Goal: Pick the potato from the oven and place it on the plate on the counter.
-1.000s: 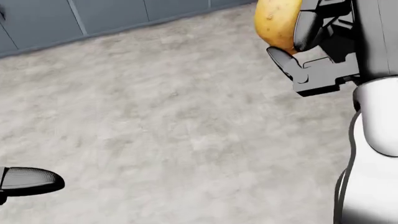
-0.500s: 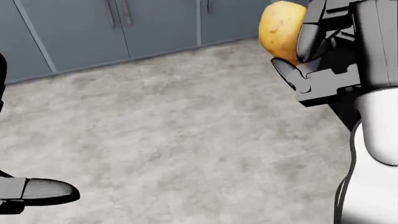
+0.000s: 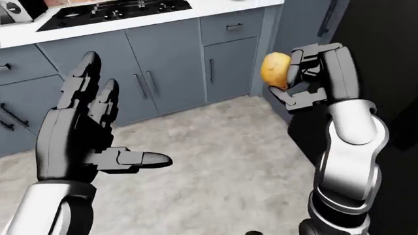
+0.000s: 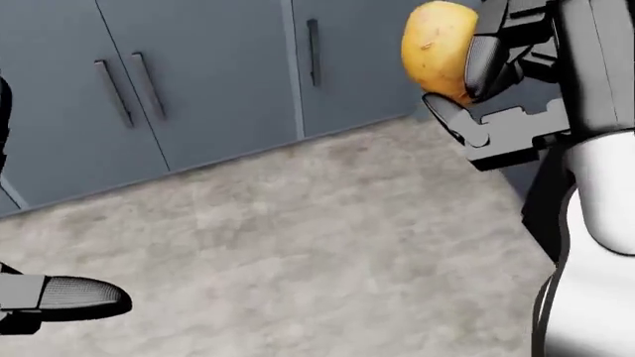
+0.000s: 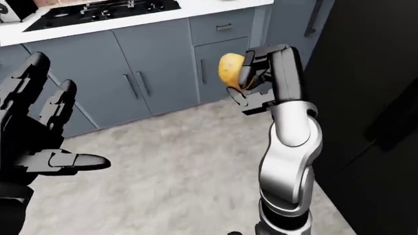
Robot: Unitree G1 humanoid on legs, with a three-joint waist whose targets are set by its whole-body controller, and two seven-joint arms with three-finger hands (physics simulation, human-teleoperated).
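Observation:
A yellow-brown potato point(image 3: 274, 70) is held up in my right hand point(image 3: 291, 78), whose black fingers close round it at the right of the left-eye view. The same potato point(image 4: 437, 46) fills the top right of the head view. My left hand point(image 3: 98, 127) stands open at the left, fingers spread upward and thumb pointing right, with nothing in it. In the head view only its thumb tip point(image 4: 84, 295) shows at the lower left. No plate shows in any view.
Grey cabinet doors point(image 3: 170, 68) with bar handles run below a white counter point(image 3: 131, 22) carrying a black cooktop point(image 3: 114, 10). A tall dark appliance point(image 5: 366, 88) stands at the right. Speckled grey floor point(image 3: 215, 171) spreads below.
The head view has tilted up: the cabinet doors now fill more of its top and the floor has slid down. The potato stays gripped in the right hand.

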